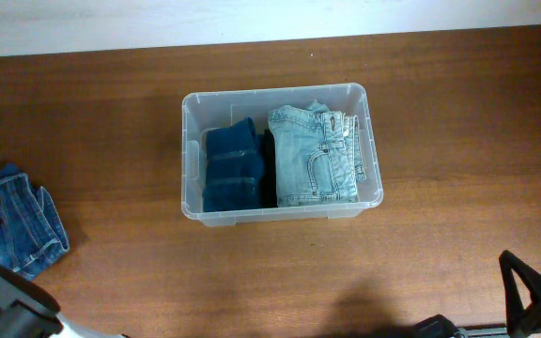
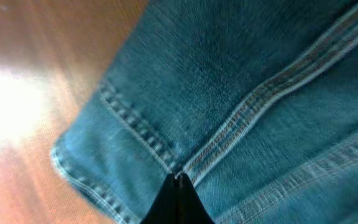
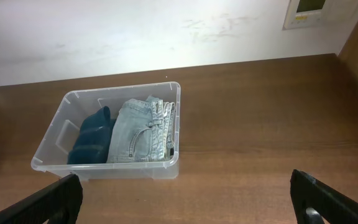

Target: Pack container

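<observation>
Two pairs sit snug side by side, dark jeans (image 1: 233,167) and pale jeans (image 1: 313,155), in the container (image 1: 280,91) ahead of our right pincer (image 3: 182,205), which is spread wide and idle. Our left pincer (image 2: 178,185) is shut and empty above the blue jeans (image 2: 229,74), next in, we reckon.

Clear container (image 1: 189,160); navy jeans (image 1: 233,169); pale washed-blue jeans (image 1: 313,160); mid-blue jeans (image 1: 26,225) with paler stitching; the bench (image 1: 440,141) is reddish-brown wood grain.

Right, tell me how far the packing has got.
Done: dark jeans and light jeans lie folded in the container. In hand: nothing; the left gripper is closed above the loose jeans at the left of the table. Left: moving that pair into the container. The right gripper is open, holding nothing.
</observation>
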Robot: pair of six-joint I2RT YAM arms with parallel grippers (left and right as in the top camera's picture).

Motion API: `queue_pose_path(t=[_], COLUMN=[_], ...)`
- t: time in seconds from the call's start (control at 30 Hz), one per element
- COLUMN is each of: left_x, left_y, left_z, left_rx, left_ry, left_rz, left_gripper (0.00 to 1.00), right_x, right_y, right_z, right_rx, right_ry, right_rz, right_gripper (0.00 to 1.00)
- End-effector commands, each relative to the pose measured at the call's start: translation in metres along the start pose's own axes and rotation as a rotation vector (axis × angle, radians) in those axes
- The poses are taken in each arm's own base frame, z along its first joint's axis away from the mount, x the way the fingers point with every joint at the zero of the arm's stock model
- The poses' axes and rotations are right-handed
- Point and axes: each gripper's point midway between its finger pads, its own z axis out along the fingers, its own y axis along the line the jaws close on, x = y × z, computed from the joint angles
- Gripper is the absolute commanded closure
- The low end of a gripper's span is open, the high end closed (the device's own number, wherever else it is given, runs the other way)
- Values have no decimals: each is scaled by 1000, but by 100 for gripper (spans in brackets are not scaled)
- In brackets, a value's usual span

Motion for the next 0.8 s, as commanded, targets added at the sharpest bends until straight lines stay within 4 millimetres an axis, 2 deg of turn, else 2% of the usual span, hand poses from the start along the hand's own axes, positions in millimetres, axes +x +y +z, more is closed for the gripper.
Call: queue_pose_path(t=[0.0, 0.07, 0.2, 0.33, 0.5, 0.77], left_x=[12, 16, 30, 51, 62, 90], left_y=[-3, -8, -34, -67, -112, -170], left_z=[25, 35, 62, 71, 57, 34], left_rx=[-25, -14, 87, 257, 467, 507], left_ry=[53, 73, 143, 232, 255, 227], left_rz=[32, 40, 76, 95, 191, 412], left_gripper=[100, 100, 100, 100, 100, 100], right_x=[1, 1, 1, 1, 1, 1], right_y=[-3, -3, -3, -3, -3, -3], right_z=[-1, -1, -1, -1, -1, -1], right_rx=[15, 15, 15, 15, 15, 15], right_ry=[-3, -3, -3, -3, -3, -3], right_rz=[4, 4, 4, 4, 4, 4], right_gripper=[1, 1, 1, 1, 1, 1])
